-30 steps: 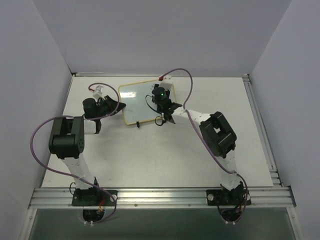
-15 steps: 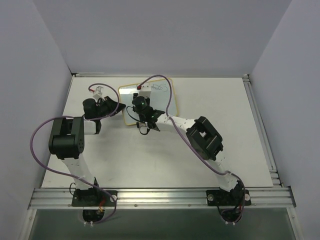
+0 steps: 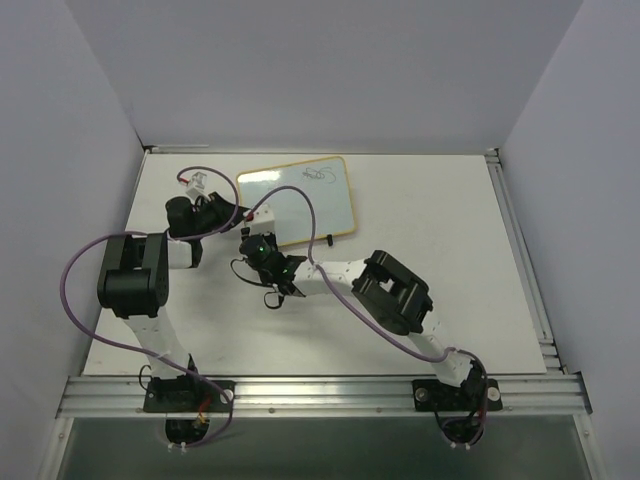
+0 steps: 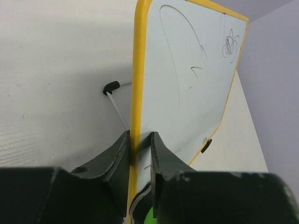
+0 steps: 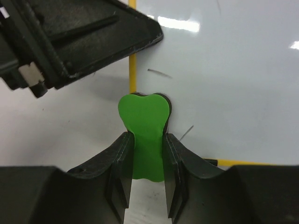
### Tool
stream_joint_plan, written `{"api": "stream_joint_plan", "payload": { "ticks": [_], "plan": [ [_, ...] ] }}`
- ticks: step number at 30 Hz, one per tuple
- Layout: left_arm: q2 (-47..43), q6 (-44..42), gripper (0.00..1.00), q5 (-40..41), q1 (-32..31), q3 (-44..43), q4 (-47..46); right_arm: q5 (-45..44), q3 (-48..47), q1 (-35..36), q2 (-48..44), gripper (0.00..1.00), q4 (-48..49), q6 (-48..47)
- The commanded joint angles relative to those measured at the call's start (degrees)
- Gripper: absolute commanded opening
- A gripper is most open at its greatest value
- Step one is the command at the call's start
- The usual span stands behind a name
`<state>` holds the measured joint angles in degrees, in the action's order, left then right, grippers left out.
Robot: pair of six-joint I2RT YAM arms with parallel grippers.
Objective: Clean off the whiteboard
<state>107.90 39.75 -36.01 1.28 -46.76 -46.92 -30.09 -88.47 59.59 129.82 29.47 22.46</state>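
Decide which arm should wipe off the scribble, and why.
Right. The right pincer holds the eraser at the board corner; the left pincer is clamped on the board.

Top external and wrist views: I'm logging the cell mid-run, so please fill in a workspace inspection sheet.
Surface: white table, no spills seen.
Job's things: whiteboard, yellow frame, dark scribble near one corner; green eraser.
Clutter: nothing seen.
End effectors: left end effector shut on the whiteboard's frame; right end effector shut on the green eraser at the board's edge.
Cables: purple cables loop from both arms.
Surroundings: plain pale walls; metal rail at near edge.
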Motion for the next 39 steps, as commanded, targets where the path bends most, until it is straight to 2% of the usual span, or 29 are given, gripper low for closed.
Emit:
{"api": "stream_joint_plan", "payload": {
  "ticks": [1, 6, 19, 24, 31, 39],
  "plan": [
    [-0.05, -1.78, 0.13, 0.15, -0.84, -0.61, 0.6, -3.13, 1.45, 0.44, 0.53, 0.0, -0.65, 0.48],
    [0.3, -1.6, 0.13, -0.02, -0.84, -0.7, 0.16, -7.43, 5.22, -1.4, -1.06, 0.0, -0.2, 1.36],
    [0.38, -1.51, 0.13, -0.38, -0.75, -0.7, -0.19, -9.29, 13.05, -9.05, -7.38, 0.0, 1.37, 3.82],
    [0.73, -1.6, 0.13, -0.29, -0.84, -0.87, -0.19, -7.36, 10.17, -8.53, -6.51, 0.0, 0.85, 2.86],
    [1.0, -1.51, 0.13, -0.38, -0.84, -1.23, 0.07, -4.9, 1.3, -3.52, -0.19, 0.0, -1.52, 0.57],
    [0.91, -1.69, 0.13, -0.38, -0.75, -1.31, 0.25, -1.56, -4.43, -3.61, 2.37, 0.0, -3.81, -0.92]
  ]
}}
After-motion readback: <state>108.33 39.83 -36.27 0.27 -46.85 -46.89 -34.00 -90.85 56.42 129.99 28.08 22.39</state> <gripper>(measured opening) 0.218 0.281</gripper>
